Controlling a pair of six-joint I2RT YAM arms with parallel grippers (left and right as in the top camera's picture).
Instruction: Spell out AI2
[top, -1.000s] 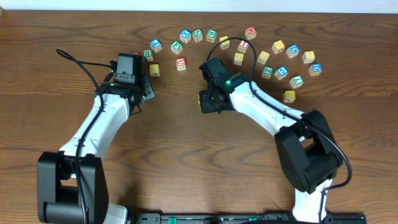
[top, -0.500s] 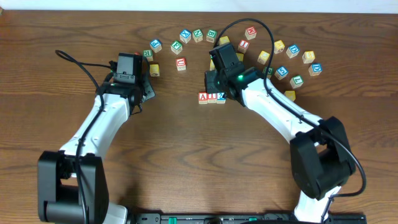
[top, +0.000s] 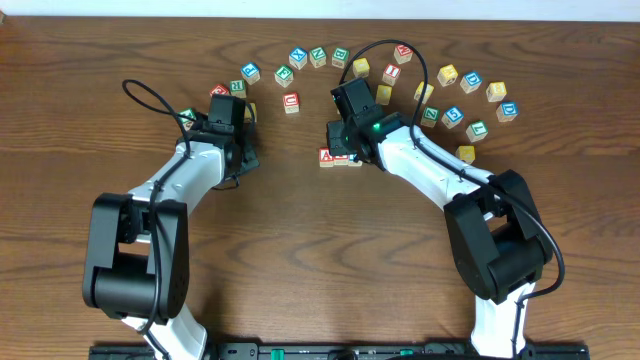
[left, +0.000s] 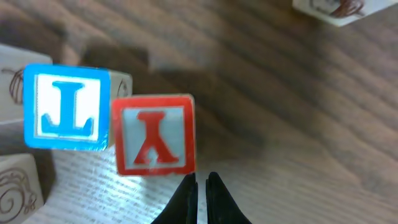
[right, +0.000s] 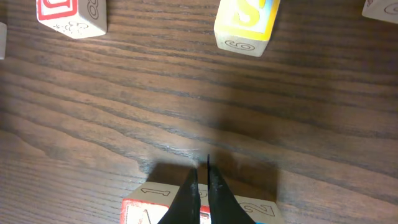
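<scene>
Wooden letter blocks (top: 327, 157) sit in a short row at centre frame in the overhead view, on the table (top: 300, 260), half hidden under the right claw (right: 200, 179), which is clenched on nothing. The left claw (left: 200, 186), also clenched empty, faces a red Y block (left: 155, 134). Best next move, I judge: lift the right claw straight up, clear of the row.

The right arm (top: 420, 165) hides most of the block row (top: 327, 157); the right wrist view crops it.
</scene>
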